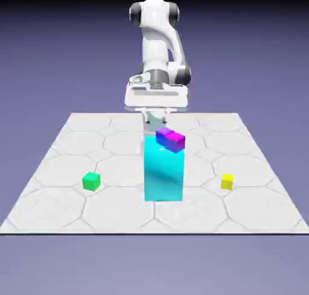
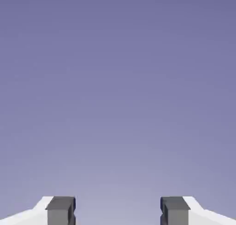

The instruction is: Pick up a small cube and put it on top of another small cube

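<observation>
The small cube (image 1: 91, 181) you're after is bright green, its top face lighter than its sides, lying on the pale tabletop (image 1: 121, 212) toward the exterior view's left. Your gripper (image 2: 118, 210) is spread apart, seemingly around nothing.

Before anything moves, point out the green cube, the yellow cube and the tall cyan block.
Green cube (image 1: 91, 181): exterior view, front face.
Yellow cube (image 1: 227, 182): exterior view, front face.
Cyan block (image 1: 163, 178): exterior view, front face.
</observation>
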{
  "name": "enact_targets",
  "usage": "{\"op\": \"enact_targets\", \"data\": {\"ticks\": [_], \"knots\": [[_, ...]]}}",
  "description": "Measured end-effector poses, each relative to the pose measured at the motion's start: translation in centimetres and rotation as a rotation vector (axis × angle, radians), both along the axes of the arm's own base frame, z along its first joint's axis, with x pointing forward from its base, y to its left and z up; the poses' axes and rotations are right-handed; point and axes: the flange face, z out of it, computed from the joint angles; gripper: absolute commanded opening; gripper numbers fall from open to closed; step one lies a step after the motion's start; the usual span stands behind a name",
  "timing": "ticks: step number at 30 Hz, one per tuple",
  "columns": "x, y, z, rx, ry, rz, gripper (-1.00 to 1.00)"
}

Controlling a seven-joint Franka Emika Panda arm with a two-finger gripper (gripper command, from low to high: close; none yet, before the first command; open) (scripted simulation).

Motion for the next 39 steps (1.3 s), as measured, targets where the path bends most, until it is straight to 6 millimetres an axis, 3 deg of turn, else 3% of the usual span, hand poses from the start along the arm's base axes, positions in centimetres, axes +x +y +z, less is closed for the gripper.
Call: {"op": "enact_targets", "data": {"ticks": [10,19,29,39], "knots": [[0.6,-8.4,2.1,-0.012,0.043,0.136,0.00],[0.3,-16.3,1.1,0.011,0.071,0.295,0.00],[-0.7,-24.5,-3.5,0.064,0.067,0.500,0.00],[-2.8,-31.1,-11.1,0.134,0.013,0.713,0.00]]}}
